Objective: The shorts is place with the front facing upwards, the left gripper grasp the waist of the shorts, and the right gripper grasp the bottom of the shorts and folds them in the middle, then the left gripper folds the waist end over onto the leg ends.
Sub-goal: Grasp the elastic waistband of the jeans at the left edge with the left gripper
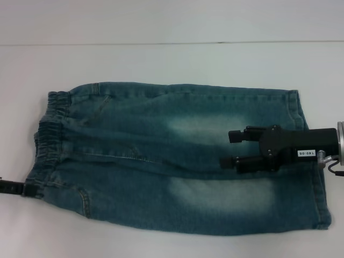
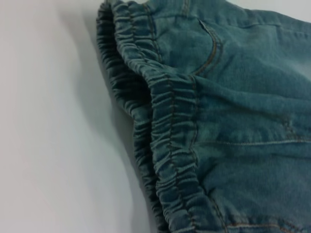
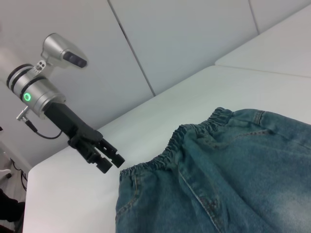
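The right gripper (image 1: pixel 230 149) hovers with fingers spread over the leg ends of the denim shorts (image 1: pixel 161 156), which lie flat on the white table (image 1: pixel 161 59), long axis running left to right. The left gripper (image 3: pixel 109 158) sits at the elastic waistband (image 2: pixel 170 126) corner; its finger spacing is unclear, the head view cropping it.

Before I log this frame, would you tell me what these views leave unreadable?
- Left gripper: head view's edge cuts it off; contact with the shorts unclear.
- Right gripper: height above the denim undecidable from overhead.
- Waistband: left wrist view's edge crops its lower end.
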{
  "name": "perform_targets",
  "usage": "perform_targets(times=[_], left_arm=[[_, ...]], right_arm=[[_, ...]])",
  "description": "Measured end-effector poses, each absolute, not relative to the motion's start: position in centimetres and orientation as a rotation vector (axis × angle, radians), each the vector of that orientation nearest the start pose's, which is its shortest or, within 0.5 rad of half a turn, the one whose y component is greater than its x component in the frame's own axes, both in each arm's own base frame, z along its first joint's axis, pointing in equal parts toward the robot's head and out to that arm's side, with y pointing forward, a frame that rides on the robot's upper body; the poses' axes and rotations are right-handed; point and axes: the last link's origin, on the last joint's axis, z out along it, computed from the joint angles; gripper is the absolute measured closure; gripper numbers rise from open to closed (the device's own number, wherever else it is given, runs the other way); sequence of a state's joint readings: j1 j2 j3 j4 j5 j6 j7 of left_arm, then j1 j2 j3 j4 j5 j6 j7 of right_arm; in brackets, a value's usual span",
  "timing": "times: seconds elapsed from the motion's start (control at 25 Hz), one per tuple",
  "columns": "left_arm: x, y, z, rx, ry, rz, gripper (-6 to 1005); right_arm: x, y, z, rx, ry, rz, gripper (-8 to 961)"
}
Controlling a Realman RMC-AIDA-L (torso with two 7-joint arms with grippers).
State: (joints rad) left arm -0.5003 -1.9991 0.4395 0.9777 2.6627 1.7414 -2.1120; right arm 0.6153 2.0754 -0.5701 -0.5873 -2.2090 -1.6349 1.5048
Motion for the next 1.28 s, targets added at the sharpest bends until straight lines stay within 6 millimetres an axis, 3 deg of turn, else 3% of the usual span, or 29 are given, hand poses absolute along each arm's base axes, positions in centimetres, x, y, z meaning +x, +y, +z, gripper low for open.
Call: perform_targets(times=[0.56,1.28], left_arm=[[-33.2,31.2,9.2,-2.219,-1.804,0.040,92],[-33.4,31.2,8.4,-2.200,-1.854,0.081,92]], right_arm=[[25.3,33.1,-1.2,-2.860,0.795,0.645,13],[24.8,33.5,-1.4,-2.872,0.758,0.637,12]])
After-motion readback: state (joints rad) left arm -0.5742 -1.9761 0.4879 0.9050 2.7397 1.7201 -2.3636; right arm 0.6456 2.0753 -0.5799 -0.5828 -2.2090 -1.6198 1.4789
